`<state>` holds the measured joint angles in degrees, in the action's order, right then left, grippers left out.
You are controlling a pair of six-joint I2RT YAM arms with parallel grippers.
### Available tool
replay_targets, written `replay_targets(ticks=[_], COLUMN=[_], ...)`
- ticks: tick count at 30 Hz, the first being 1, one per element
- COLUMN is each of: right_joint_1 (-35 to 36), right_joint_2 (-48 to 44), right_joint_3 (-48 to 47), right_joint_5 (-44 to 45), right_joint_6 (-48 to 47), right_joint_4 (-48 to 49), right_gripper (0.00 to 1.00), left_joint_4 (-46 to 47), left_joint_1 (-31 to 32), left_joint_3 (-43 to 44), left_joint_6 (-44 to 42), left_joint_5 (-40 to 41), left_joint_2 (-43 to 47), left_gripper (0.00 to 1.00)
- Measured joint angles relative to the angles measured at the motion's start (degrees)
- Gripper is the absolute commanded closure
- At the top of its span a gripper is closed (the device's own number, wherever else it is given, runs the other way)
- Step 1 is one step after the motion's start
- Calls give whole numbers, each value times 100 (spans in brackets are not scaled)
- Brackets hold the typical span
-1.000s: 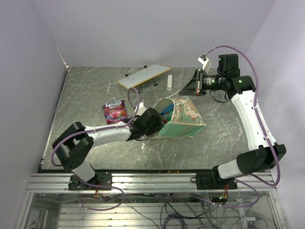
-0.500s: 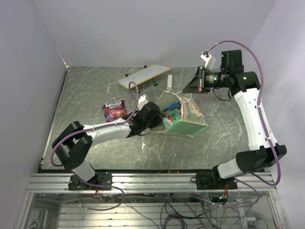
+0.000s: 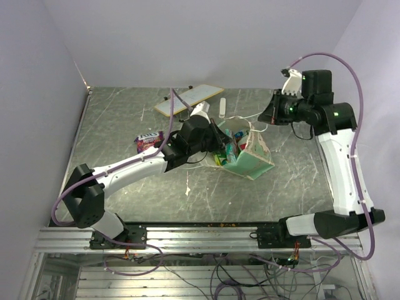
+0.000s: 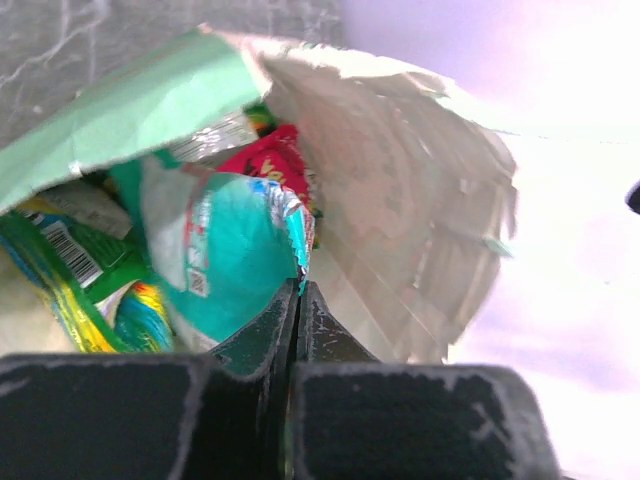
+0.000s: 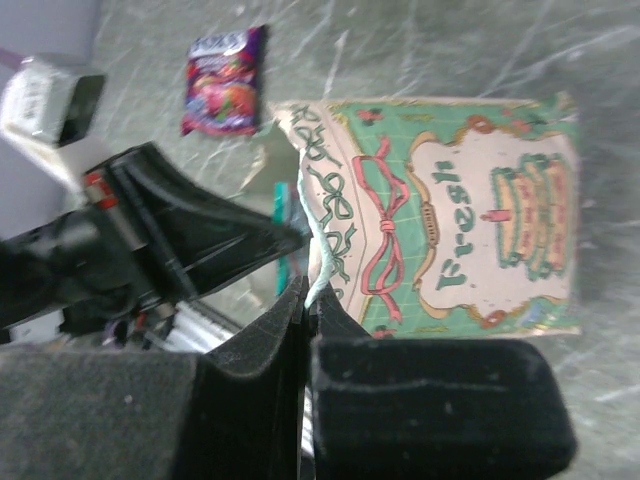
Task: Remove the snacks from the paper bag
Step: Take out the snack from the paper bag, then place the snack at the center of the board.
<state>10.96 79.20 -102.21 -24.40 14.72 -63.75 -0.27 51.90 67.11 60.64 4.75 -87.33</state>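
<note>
Left gripper (image 4: 298, 300) clamped on a teal packet (image 4: 235, 250) inside the paper bag (image 4: 400, 200), right gripper (image 5: 305, 300) pinched shut on the bag's cord handle (image 5: 318, 268), purple packet (image 3: 145, 142) lay on the table at the bag's nine o'clock.

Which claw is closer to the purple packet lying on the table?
Left. The left gripper sits at the paper bag mouth, near the purple packet; the right gripper grips the bag's far side.

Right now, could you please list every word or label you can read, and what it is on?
"Fresh": printed sideways on the paper bag.
Too blurred: white label on the purple packet.
Too small: print on the teal packet; barcode digits on the green packet.
</note>
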Motion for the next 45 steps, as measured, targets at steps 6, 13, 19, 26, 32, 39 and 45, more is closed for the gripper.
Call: replay_targets(ticks=[6, 13, 19, 26, 32, 39, 45], right_joint_1=[0, 48, 684, 1497, 1766, 1961, 1976], right_joint_2=[-605, -656, -422, -85, 284, 76, -721], right_joint_3=[20, -197, -205, -555, -988, -330, 1543], right_joint_5=[1080, 1788, 2673, 3005, 2057, 380, -949], right_joint_6=[-476, -1685, -2918, -4019, -4039, -3364, -1893], right_joint_4=[452, 695, 717, 684, 730, 1180, 2369], right_gripper=[100, 100, 100, 100, 100, 100, 100], left_joint_4=[-208, -640, -879, -883, -1152, -1971, -2542], left_joint_1=[9, 7, -127, -599, -876, -1067, -1099], left_joint_3=[505, 1180, 1851, 2055, 1727, 1639, 1550], left_joint_6=[-326, -748, -1080, -1165, -1224, -1355, -1325], left_joint_5=[-278, -721, -1384, -2061, -2153, -1904, -1759], left_joint_2=[0, 0, 0, 15, 446, 1593, 2474], left_gripper=[93, 93, 93, 93, 93, 93, 93])
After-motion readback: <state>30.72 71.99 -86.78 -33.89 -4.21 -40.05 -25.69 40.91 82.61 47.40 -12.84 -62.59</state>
